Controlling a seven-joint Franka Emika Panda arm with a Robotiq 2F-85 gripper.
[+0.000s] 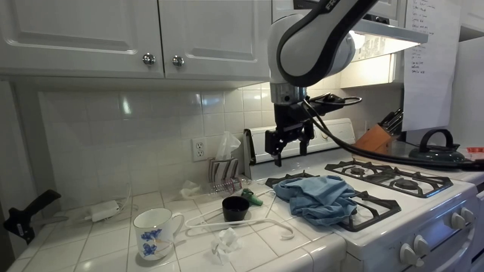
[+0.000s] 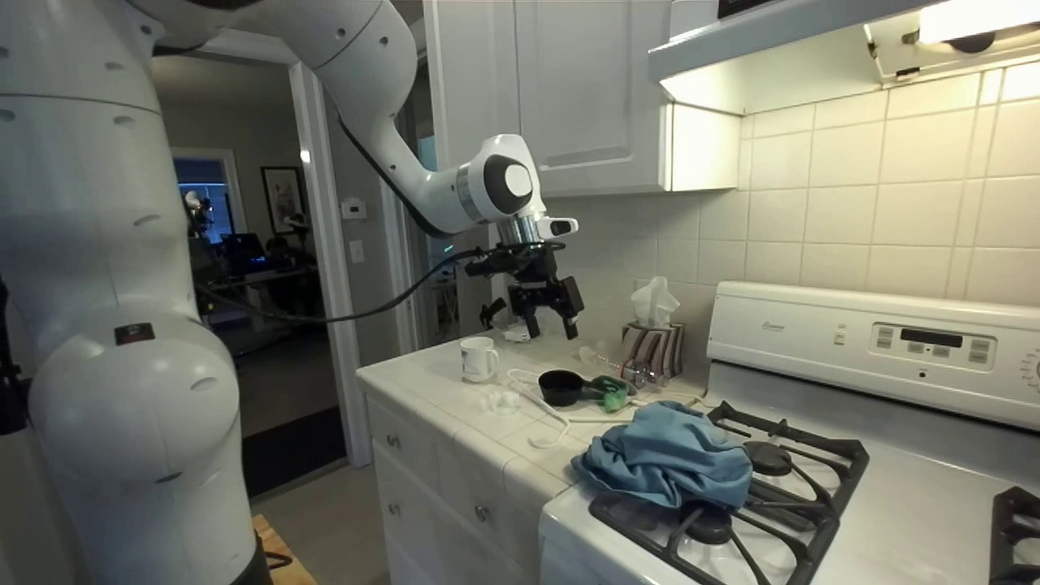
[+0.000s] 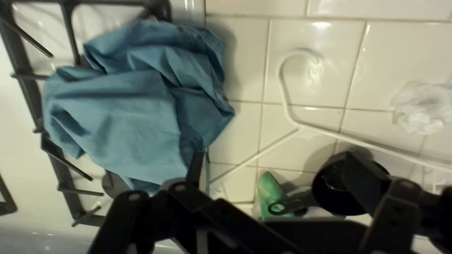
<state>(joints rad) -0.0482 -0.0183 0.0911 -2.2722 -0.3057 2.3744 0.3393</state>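
One gripper (image 2: 552,329), up in the air over the tiled counter (image 2: 422,374); jaws spread wide, released, only air between them. Beneath it, wrist view: black cup with a handle (image 3: 332,187), partly hidden by one finger (image 3: 363,176); at the handle's end a green object (image 3: 269,192), too blurred to name.

Just beside, blue cloth (image 3: 134,116) in a loose bunch. Most of it sits on a black burner grate (image 3: 60,176) of the white stove (image 2: 918,491); the rest spills past the stove edge onto tile. White hanger (image 3: 328,132) flat on the counter, hook toward the front edge, cup standing between its two arms.

Little farther: crumpled tissue (image 1: 227,241) near the hanger; clear bottle (image 1: 223,186) on its side in front of a striped tissue box (image 1: 223,170), one sheet poking up. White mug with blue flowers (image 1: 153,234), upright, handle toward the hanger. White charger (image 1: 104,210) past the mug, nearer the tiled wall (image 1: 113,158).

Beyond the stove, in an exterior view: slanted knife block (image 1: 372,141), dark kettle (image 1: 436,154). Long handwritten sheet (image 1: 429,64) hangs above, words too small to read. Farthest, in an exterior view: doorway (image 2: 321,211), framed picture (image 2: 284,199) in the dim room past it.
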